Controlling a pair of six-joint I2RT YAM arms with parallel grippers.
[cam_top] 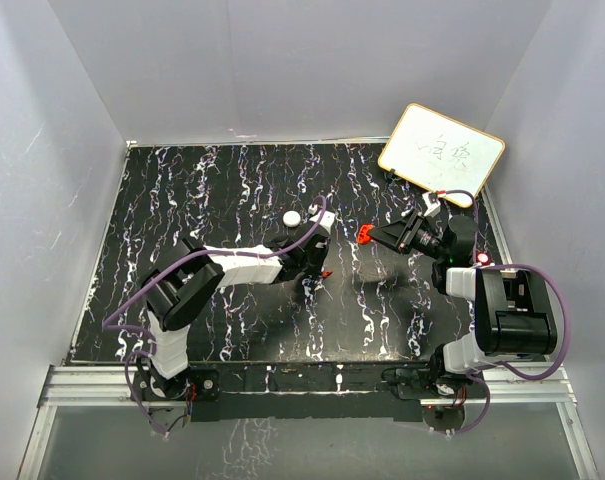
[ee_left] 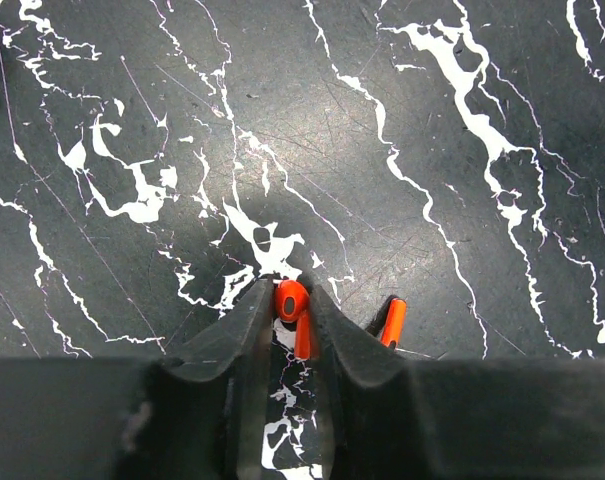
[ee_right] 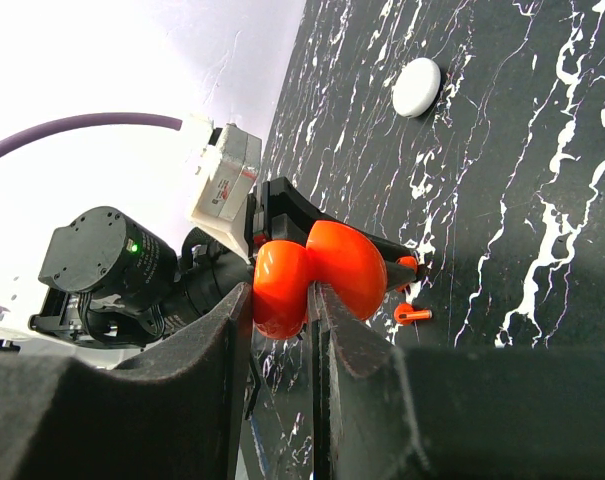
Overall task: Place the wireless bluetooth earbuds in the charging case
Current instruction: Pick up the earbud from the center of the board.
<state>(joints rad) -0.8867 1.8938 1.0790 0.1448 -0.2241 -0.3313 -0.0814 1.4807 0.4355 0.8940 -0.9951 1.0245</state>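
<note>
Step in hand: first pickup. The left hand (ee_left: 289, 292) grips one earbud (ee_left: 291, 303) near the middle of the table (ee_left: 402, 150). The second earbud (ee_left: 392, 322) lies just beside.

The right hand (ee_right: 282, 300) clamps the charging case (ee_right: 334, 262), off the table, nearer the right edge.

Next, in my judgement: lift the earbud and align it with a case well.

Both wrist views show finger contact; only the right wrist view, the case's two lobes.
</note>
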